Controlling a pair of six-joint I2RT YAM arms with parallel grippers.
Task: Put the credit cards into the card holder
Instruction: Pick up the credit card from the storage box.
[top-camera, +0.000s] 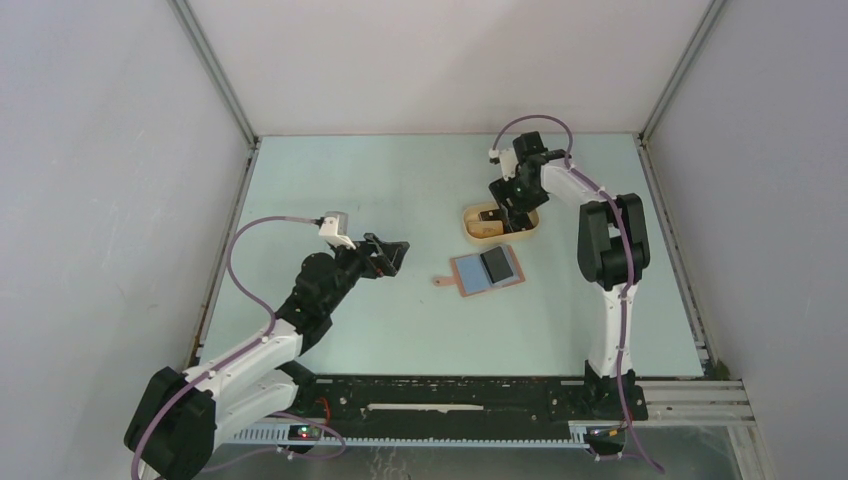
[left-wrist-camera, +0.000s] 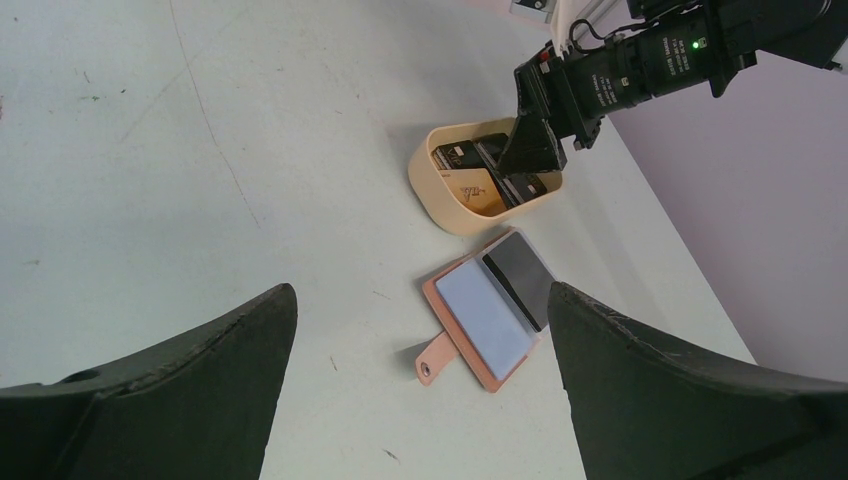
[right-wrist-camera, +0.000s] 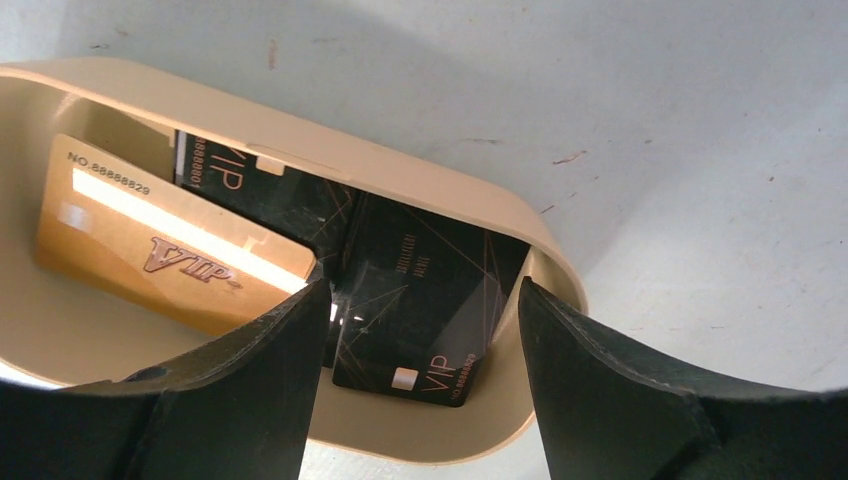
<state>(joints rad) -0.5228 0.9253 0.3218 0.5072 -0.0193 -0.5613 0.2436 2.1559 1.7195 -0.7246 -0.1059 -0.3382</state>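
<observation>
Top view: my left claw (top-camera: 392, 255) hangs spread, well apart from the open card holder (top-camera: 487, 270).
Left wrist: the holder lies near the beige tray (left-wrist-camera: 430, 190).
Right wrist: my right claw (right-wrist-camera: 422, 300), spread, straddles a black credit card (right-wrist-camera: 400, 250) beside a gold credit card (right-wrist-camera: 170, 255), both in the tray.

Lighting brightly and evenly from above, washing the pale table (top-camera: 330, 180) almost flat. Throwing only soft, short shadows beside the tray (left-wrist-camera: 440, 205) and card holder (left-wrist-camera: 487, 315). Glaring in a white streak across the gold card (right-wrist-camera: 170, 250) and glinting faintly off the black card (right-wrist-camera: 420, 300). Blurring the dark fingers (right-wrist-camera: 250, 400) at the bottom of both wrist views.
</observation>
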